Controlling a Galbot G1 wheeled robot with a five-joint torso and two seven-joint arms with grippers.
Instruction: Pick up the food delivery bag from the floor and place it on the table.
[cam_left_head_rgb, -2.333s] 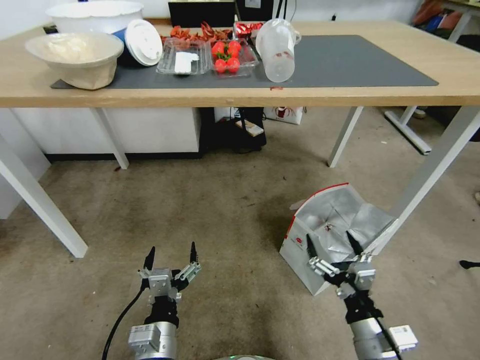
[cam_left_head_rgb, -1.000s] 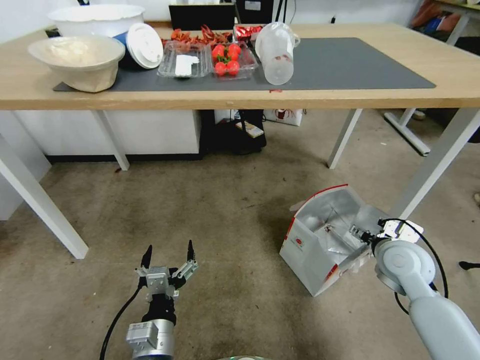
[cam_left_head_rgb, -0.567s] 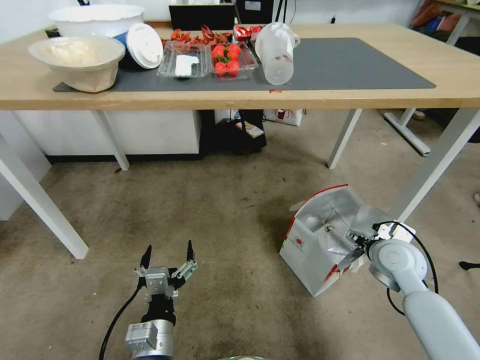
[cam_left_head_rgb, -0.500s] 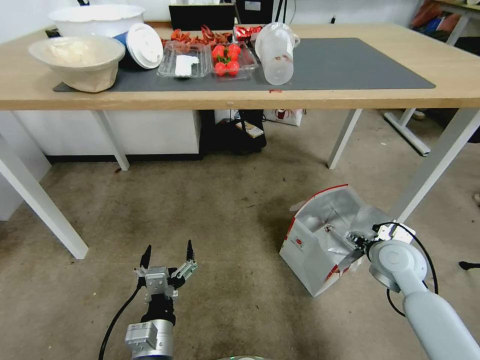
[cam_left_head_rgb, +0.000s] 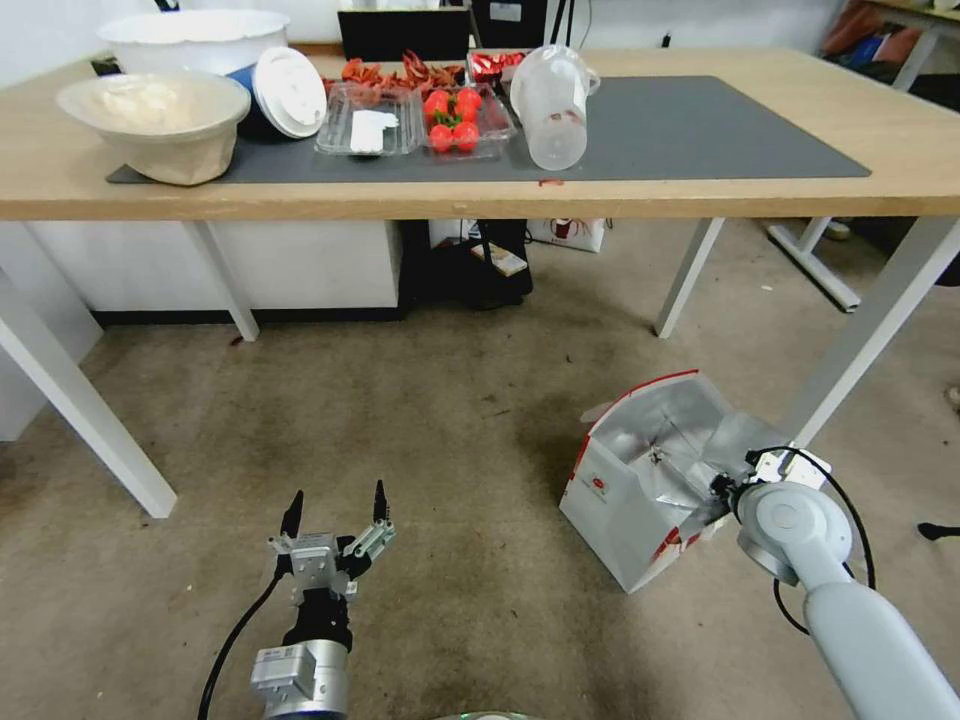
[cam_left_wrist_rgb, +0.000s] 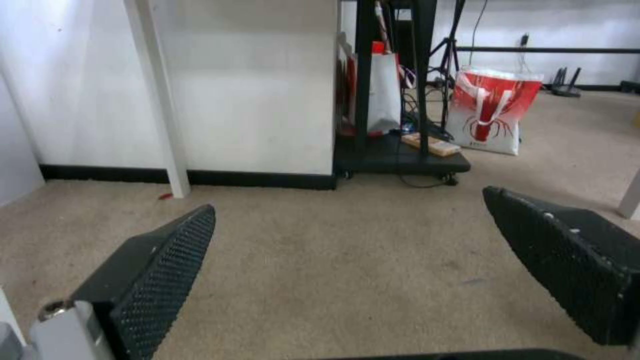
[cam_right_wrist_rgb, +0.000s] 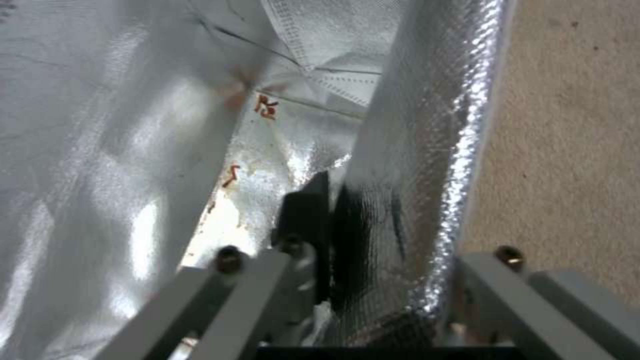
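Right hand (cam_left_head_rgb: 722, 492), lower right of frame, pinches the foil-lined side wall of the food delivery bag (cam_left_head_rgb: 640, 480) sitting on the floor (cam_left_head_rgb: 450, 420)—likely light, crushable paper, best held near its red rim—while left hand (cam_left_head_rgb: 335, 512) hangs open; desk (cam_left_head_rgb: 700, 190) lies beyond.

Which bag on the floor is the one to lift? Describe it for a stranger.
Start at the wide wooden table and drop to its near right leg. Beside it on the floor stands the delivery bag: boxy, white, red-edged, open-topped, foil-lined, with the right hand at its wall.
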